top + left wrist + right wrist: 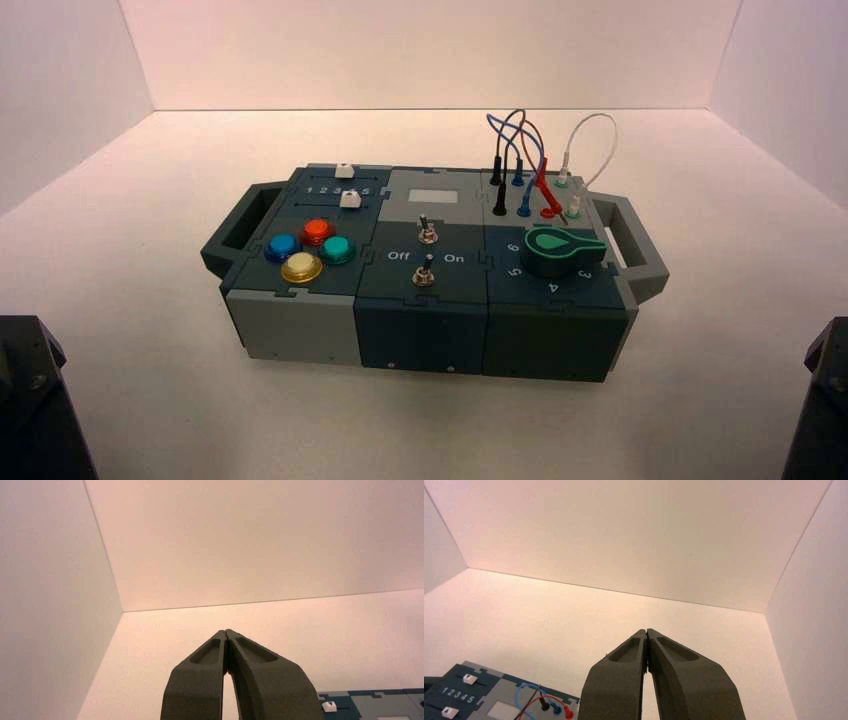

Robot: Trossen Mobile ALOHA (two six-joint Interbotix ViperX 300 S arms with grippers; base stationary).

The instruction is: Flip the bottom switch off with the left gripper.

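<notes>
The bottom switch (424,272) is a tiny metal toggle with a dark-tipped lever. It stands on the dark middle panel of the box (300,320), near the front edge, with its twin toggle (427,232) just behind it. My left gripper (226,632) is shut with nothing between its fingers and points at the white back wall, well away from the box. Only a dark part of the left arm (25,400) shows at the lower left corner of the high view. The right gripper (646,631) is also shut and empty, and the right arm (822,400) is parked at the lower right.
Several coloured buttons (309,250) sit on the box's left panel, with two white sliders (347,186) behind them. A green knob (556,248) and plugged wires (530,160) fill the right panel. Handles (640,250) stick out at both ends. White walls enclose the table.
</notes>
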